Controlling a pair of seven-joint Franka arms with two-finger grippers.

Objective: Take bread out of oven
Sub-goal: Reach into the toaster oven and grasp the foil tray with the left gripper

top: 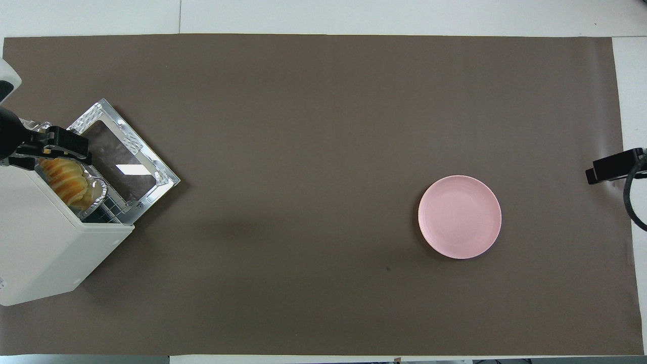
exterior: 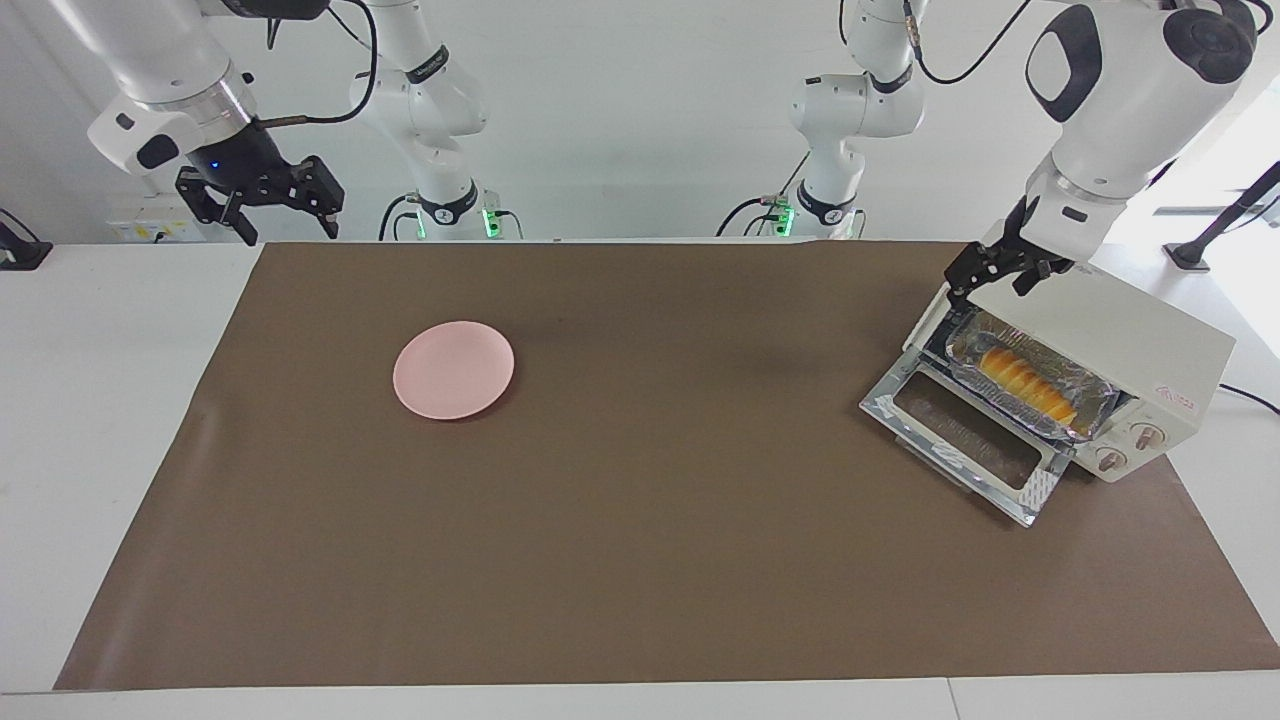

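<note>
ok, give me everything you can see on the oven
The oven is a boxy cream-white toaster oven at the left arm's end of the table, set at an angle on the brown mat. Its glass-windowed door is dropped open. Two round knobs show on its front and a small red logo on its top. Inside, a wire rack carries a silver foil tray holding the bread. The left gripper is over its top front corner; contact cannot be told.

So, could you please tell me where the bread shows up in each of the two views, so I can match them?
Facing view: the bread lies at the right, in the foil tray inside the open oven.
Overhead view: the bread lies at the left edge, in the oven, partly under the left hand.
Shared landmark: the oven's dropped door.
</note>
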